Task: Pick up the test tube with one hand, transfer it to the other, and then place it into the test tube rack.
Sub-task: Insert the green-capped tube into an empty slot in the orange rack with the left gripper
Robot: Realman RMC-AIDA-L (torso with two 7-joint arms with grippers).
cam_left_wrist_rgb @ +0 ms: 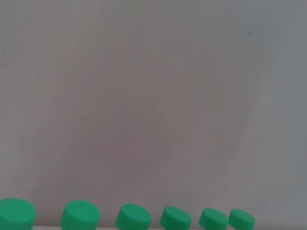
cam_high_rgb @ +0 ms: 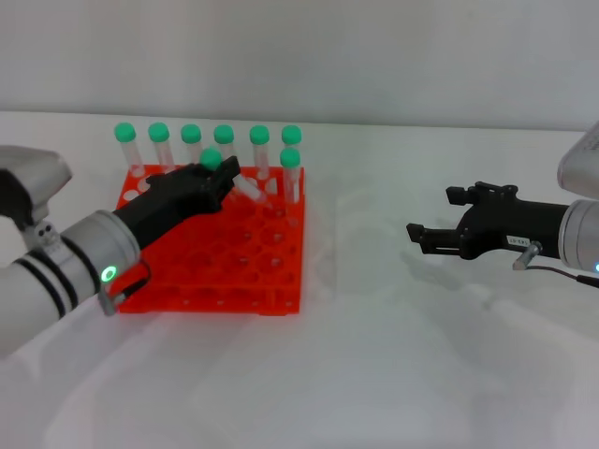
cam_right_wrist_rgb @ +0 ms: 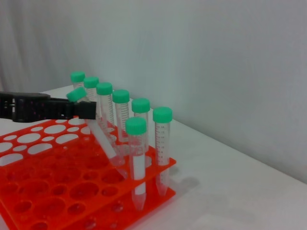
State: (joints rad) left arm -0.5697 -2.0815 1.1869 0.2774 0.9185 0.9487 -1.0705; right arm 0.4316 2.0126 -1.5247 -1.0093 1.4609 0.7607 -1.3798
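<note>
Over the test tube rack (cam_high_rgb: pixel 220 257), left gripper (cam_high_rgb: pixel 223 180) clamped on the tilted test tube (cam_high_rgb: pixel 234 181), tip slanting down into a hole to the left of the nearest upright tube. Off to the right above the table (cam_high_rgb: pixel 393 365), right gripper (cam_high_rgb: pixel 421 238) parted, holding nothing. Farther back, six more capped tubes (cam_high_rgb: pixel 191 146) upright along the rack's rear row.

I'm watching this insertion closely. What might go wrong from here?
The tube in the left gripper leans steeply over the rack, so its tip may catch a hole's edge instead of dropping through. It also sits close to the upright tubes already in the rack; straightening it could knock one. The right gripper hovers apart and cannot help.
</note>
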